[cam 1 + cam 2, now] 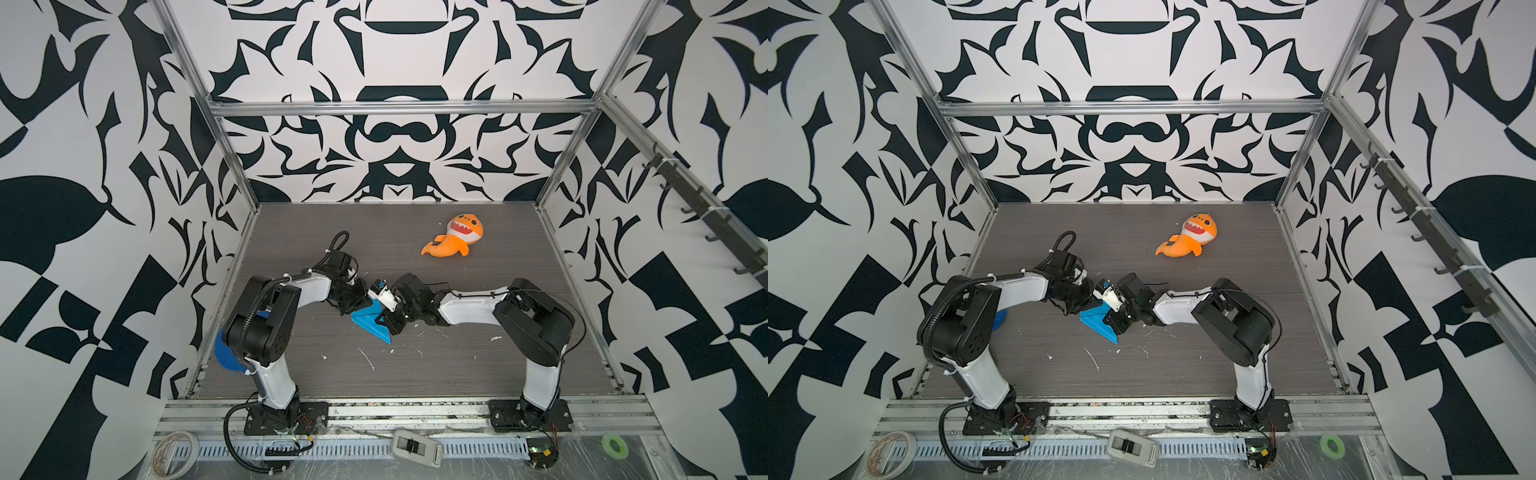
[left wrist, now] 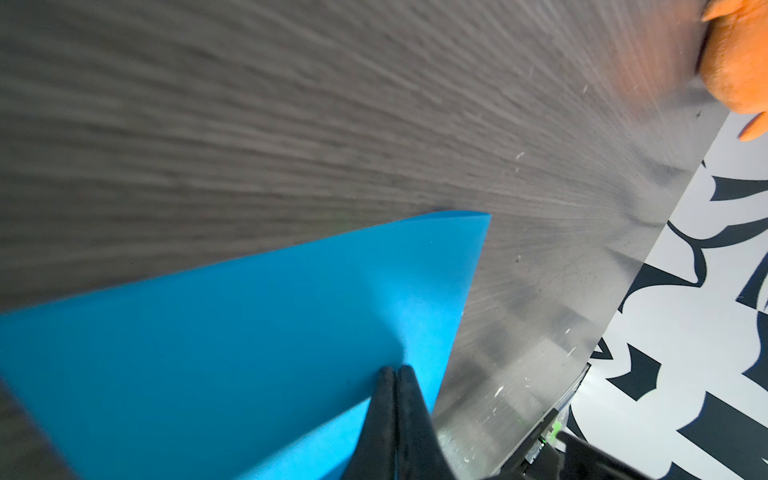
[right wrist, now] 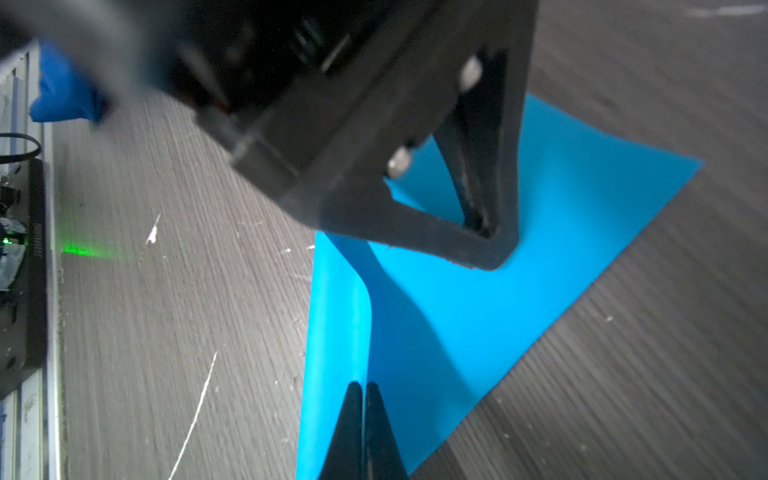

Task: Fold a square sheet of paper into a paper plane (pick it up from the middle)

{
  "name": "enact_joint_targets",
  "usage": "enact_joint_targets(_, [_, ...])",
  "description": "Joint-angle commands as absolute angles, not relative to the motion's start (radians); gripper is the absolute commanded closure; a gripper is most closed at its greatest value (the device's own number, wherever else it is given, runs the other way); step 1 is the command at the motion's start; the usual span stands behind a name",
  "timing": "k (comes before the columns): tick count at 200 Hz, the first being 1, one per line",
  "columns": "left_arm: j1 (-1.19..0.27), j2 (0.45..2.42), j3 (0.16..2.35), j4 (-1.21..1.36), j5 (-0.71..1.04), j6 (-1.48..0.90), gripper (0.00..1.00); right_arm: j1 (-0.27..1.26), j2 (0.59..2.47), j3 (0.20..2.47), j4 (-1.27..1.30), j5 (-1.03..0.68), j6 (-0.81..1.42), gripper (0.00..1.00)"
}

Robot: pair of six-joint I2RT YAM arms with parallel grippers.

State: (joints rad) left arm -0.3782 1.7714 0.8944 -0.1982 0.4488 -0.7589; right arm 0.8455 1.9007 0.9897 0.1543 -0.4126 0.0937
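Note:
The square sheet of paper (image 1: 370,326) (image 1: 1098,323) is bright blue and lies mid-table between my two grippers, one side curled up off the wood. My left gripper (image 1: 360,307) (image 1: 1079,309) (image 2: 395,370) is shut and presses down on the flat part of the sheet (image 2: 249,353). Opposite it, my right gripper (image 1: 381,321) (image 1: 1111,322) (image 3: 365,384) is shut on the standing edge of the sheet (image 3: 478,324), with a thin blue line between its fingertips. In the right wrist view the left gripper's finger (image 3: 494,245) presses down on the paper close ahead. No paper plane is in view.
An orange shark plush (image 1: 455,237) (image 1: 1190,235) (image 2: 735,62) lies at the back right. A dark blue disc (image 1: 226,353) (image 1: 998,320) (image 3: 62,95) sits by the left arm's base. Tape rolls (image 1: 174,451) (image 1: 615,445) and a grey device (image 1: 415,446) lie on the front rail.

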Motion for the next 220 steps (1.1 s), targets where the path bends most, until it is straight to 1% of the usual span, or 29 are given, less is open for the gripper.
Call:
enact_joint_targets(1, [-0.387, 1.824, 0.884, -0.273, 0.387, -0.749, 0.94, 0.847, 1.897, 1.026, 0.138, -0.415, 0.108, 1.00])
enact_joint_targets(28, [-0.387, 1.827, 0.882, -0.268, 0.390, -0.749, 0.94, 0.847, 1.902, 1.031, 0.131, -0.410, 0.103, 1.00])
enact_joint_targets(91, [-0.388, 1.825, 0.871, -0.255, 0.388, -0.755, 0.94, 0.846, 1.916, 1.041, 0.135, -0.481, 0.106, 1.00])
enact_joint_targets(166, [-0.388, 1.822, 0.856, -0.238, 0.386, -0.765, 0.94, 0.845, 1.925, 1.049, 0.147, -0.454, 0.117, 1.00])
enact_joint_targets(206, [-0.386, 1.821, 0.848, -0.224, 0.398, -0.767, 0.98, 0.844, 1.919, 1.042, 0.165, -0.480, 0.105, 1.00])
enact_joint_targets(220, [-0.385, 1.815, 0.845, -0.212, 0.418, -0.767, 0.98, 0.842, 1.918, 1.040, 0.167, -0.479, 0.108, 1.00])
